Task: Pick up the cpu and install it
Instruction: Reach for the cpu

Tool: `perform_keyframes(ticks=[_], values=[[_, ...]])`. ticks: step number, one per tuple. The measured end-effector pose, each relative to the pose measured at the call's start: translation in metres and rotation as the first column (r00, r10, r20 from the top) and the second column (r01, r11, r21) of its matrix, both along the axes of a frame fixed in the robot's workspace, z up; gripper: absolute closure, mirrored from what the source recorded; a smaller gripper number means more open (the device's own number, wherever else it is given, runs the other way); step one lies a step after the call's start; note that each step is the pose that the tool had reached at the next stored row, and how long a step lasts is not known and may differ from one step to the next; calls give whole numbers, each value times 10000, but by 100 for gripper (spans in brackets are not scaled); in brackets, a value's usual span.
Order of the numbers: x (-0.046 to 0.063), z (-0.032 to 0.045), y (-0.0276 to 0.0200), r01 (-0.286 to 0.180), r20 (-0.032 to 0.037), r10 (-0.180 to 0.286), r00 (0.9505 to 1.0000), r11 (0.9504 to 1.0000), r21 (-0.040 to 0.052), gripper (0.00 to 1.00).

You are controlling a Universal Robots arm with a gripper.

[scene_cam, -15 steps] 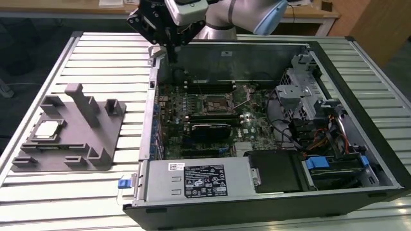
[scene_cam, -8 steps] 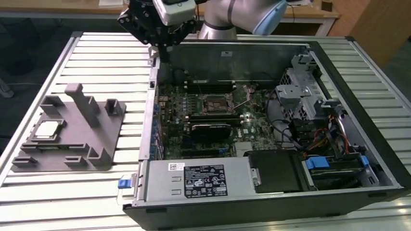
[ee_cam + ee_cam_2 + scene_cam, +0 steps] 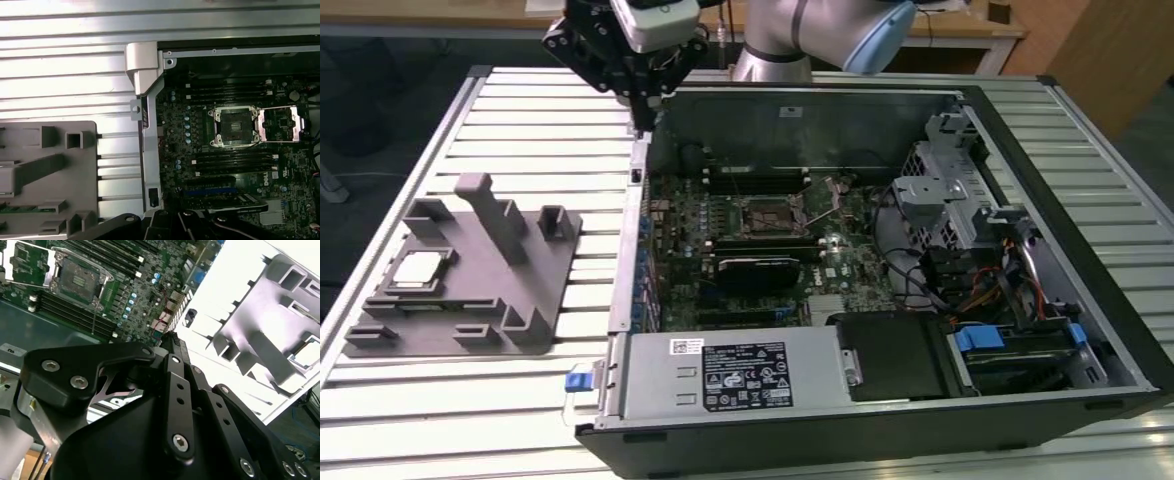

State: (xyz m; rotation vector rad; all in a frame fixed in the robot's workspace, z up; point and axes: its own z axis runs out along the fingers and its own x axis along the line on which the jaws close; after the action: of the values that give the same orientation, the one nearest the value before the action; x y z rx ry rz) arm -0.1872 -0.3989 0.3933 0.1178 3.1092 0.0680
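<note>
The gripper (image 3: pixel 644 118) hangs high over the slatted table (image 3: pixel 520 120), just beside the rear corner of the open computer case (image 3: pixel 630 250). Its fingers look pressed together in the second wrist view (image 3: pixel 169 336), with nothing pinched between them.

The cpu (image 3: pixel 420 270) lies flat in a recess of the grey holder (image 3: pixel 520 300), well below the gripper and well apart from it, on the side away from the case. In the second wrist view a corner of it (image 3: pixel 307 354) shows beyond the fingertips. The socket (image 3: pixel 765 212) sits on the opposite side of the gripper, down inside the case, and in the first wrist view its frame (image 3: pixel 235 127) appears swung open.

By its looks the chip is light, thin and stiff, so weight is no concern. The smooth metal top probably offers little friction, and the underside is likely delicate. The safest hold seems to be on 2 opposite pale edges, with the chip kept level. Whether the recess walls leave room for the fingers at those edges cannot be told from here
</note>
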Motion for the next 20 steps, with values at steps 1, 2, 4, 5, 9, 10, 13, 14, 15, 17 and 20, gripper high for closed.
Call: perform_keyframes(ticks=[1,2,4,5,9,10,13,14,15,17,20], values=[[-20,0,0,0,1,0,10000,10000,1,89],[-40,0,0,0,2,0,10000,10000,1,89],[-80,0,0,-1,5,1,10000,10000,2,89],[-99,0,0,-1,5,1,10000,10000,1,89],[-187,0,0,0,11,0,10000,10000,1,89],[-212,0,0,0,13,0,10000,10000,1,89],[-292,0,0,-2,22,2,10000,10000,2,89],[-315,0,0,-1,24,1,10000,10000,2,89],[-341,0,0,0,26,0,10000,10000,2,89],[-391,0,0,0,32,0,10000,10000,2,89],[-469,0,0,-1,39,1,10000,10000,1,89]])
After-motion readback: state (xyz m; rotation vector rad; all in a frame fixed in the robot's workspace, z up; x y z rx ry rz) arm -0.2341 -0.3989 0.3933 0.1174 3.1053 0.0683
